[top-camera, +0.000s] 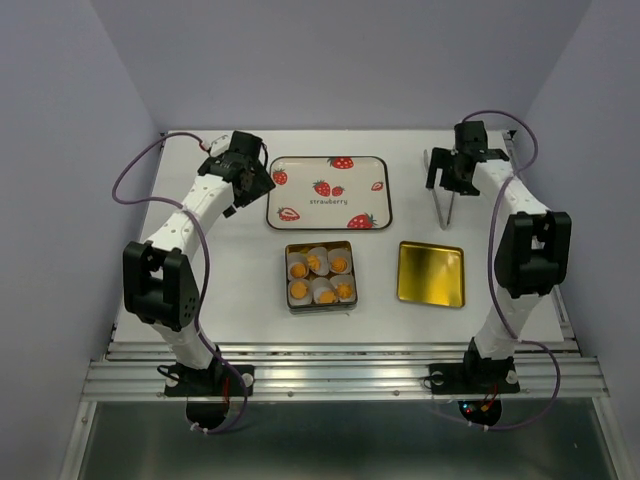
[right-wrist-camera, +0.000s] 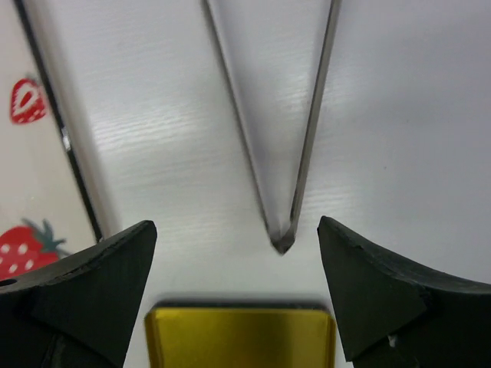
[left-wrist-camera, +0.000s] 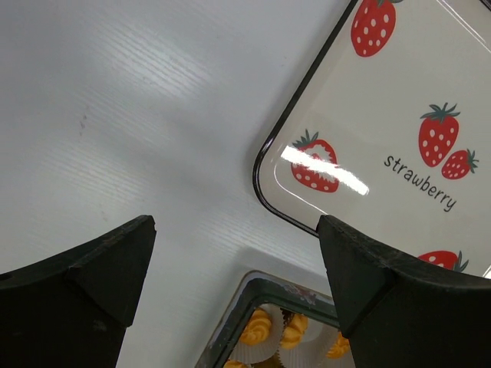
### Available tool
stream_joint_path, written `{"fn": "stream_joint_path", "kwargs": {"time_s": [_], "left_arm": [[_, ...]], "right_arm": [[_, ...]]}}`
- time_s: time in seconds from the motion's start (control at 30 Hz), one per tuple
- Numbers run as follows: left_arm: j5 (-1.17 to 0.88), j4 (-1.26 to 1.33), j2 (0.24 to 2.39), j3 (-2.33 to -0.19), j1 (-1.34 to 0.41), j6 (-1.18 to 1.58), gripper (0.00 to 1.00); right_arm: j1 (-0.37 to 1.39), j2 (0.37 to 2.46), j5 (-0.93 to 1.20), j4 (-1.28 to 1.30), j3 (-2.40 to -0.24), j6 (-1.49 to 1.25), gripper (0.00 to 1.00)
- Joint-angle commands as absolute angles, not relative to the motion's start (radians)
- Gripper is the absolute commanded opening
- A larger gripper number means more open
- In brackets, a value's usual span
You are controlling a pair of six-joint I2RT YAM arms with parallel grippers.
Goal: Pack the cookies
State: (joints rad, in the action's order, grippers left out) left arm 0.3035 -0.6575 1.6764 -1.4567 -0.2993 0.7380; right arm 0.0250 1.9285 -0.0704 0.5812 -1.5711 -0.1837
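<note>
The left claw (left-wrist-camera: 236, 230) hangs with its two black fingers (left-wrist-camera: 100, 284) spread wide and nothing between them. It is over bare white table (top-camera: 240, 300), just off the near left corner of the tray (top-camera: 305, 172). The tray is cream with a dark rim, printed with red strawberries (left-wrist-camera: 314, 165) and the word "strawberry". At the bottom of that claw's wrist view a corner of the tin (top-camera: 320, 309) shows, with a few of the cookies inside.

The right claw (right-wrist-camera: 238, 230) is also spread wide and grips nothing. Below it lie the metal tongs (right-wrist-camera: 314, 115), flat on the table. Their two thin arms run together into a point that sits in the gap between the fingers as the wrist camera sees it. I cannot tell whether the claw touches the tongs. From above, it sits over their middle. The joined tip of the tongs points toward the near edge and stops just short of the gold lid (top-camera: 431, 273), which lies flat on the table on its own.

The cookies (top-camera: 314, 262), all six of them, are in the tin, in two rows of three. Each is a small orange-yellow flower shape seated in a white fluted paper cup (left-wrist-camera: 257, 354). The tin stands uncovered in the middle of the table, just in front of the tray. The gold lid is to its right, near it but not touching. The tray itself has no cookies on it.
</note>
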Motion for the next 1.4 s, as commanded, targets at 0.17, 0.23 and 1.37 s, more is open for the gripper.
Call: {"fn": "stream_joint_path", "kwargs": {"time_s": [0.17,0.23,1.37], "left_arm": [[0.278,-0.813,1.64,-1.595,-0.296,0.735,0.99],[0.278,-0.816,1.637,-1.586,-0.296,0.724,0.99],[0.265,-0.821,1.574,-1.537,-0.302,0.729,0.99]], "right_arm": [[0.313,1.729,-0.107,1.009,-1.577,-0.379,0.9],[0.342,1.701,-0.095,1.046,-1.537,-0.402,0.88],[0.426,1.913,-0.092,0.848,-1.35,-0.376,0.5]]}}
